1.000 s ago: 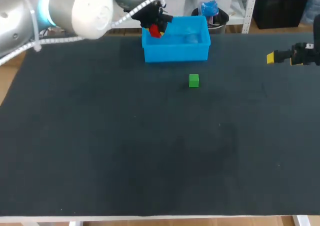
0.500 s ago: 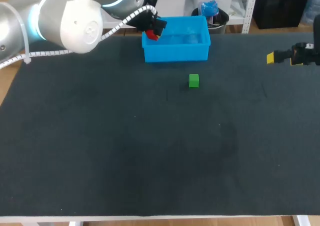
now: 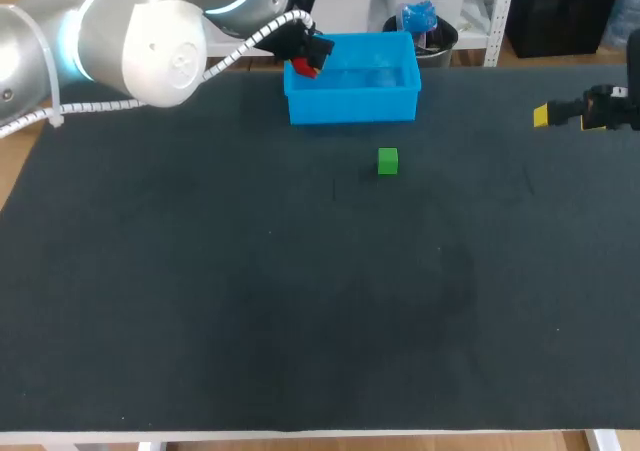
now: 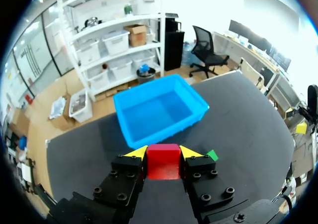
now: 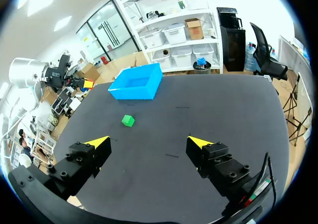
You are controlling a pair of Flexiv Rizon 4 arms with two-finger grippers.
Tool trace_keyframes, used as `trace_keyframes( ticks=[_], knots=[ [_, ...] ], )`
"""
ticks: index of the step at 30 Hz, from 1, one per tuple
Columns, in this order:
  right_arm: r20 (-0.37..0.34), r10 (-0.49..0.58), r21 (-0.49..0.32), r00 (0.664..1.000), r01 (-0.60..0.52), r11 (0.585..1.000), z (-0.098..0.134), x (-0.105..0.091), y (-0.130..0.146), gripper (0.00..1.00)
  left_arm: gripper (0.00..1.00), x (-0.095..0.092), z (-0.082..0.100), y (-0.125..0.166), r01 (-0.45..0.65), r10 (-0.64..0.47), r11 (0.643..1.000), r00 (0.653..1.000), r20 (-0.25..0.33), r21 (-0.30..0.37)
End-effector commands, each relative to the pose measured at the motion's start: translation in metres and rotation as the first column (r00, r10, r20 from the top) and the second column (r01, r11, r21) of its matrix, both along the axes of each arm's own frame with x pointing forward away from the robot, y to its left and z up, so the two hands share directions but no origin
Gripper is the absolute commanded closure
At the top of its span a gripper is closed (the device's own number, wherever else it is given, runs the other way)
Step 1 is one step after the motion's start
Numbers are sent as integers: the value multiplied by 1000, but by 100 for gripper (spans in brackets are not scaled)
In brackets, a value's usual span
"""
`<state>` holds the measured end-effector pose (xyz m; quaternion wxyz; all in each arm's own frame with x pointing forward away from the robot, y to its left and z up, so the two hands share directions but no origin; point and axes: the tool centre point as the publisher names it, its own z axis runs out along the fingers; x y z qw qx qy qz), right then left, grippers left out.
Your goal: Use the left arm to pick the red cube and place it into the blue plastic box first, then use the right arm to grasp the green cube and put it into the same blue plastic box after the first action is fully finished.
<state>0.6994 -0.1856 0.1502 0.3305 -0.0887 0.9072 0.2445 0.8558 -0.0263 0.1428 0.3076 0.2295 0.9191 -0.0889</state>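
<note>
My left gripper (image 3: 308, 57) hangs over the left rim of the blue plastic box (image 3: 352, 101) and is shut on the red cube (image 3: 304, 67). In the left wrist view the red cube (image 4: 163, 159) sits clamped between the yellow-tipped fingers (image 4: 138, 152), with the blue plastic box (image 4: 159, 112) just ahead and empty. The green cube (image 3: 388, 161) rests on the dark table in front of the box; it also shows as the green cube (image 5: 128, 120) ahead of my right gripper (image 5: 149, 142). My right gripper (image 3: 556, 114) stands open at the table's right edge, far from the green cube.
The table (image 3: 300, 301) is a dark mat with a pale front edge. My left arm's white body (image 3: 150, 31) hangs over the table's back left corner.
My left gripper with the red cube moved slightly left and toward the front over the box's left rim, then held still. The right arm and the green cube have stayed put.
</note>
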Motion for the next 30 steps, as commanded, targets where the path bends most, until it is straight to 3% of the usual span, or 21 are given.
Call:
trace_keyframes(
  ticks=[1, 14, 23, 30],
  knots=[
    [0, -1, -2, 1000, 1, 1000, 0, 0, 0, 0, 100, 39, -10, -15, 14, -15, 1000, 1000, -17, -8],
    [0, -1, -2, 1000, 1, 1000, 0, 0, 0, 0, 100, 114, -34, -29, 27, -27, 999, 999, -22, -17],
    [0, -1, -2, 1000, 1, 1000, 0, 0, 0, 0, 100, 139, -40, -41, 52, -52, 998, 998, -25, -18],
    [0, -1, -2, 1000, 1, 1000, 0, 0, 0, 0, 100, 157, -63, -52, 68, -69, 997, 996, -56, -20]
  ],
)
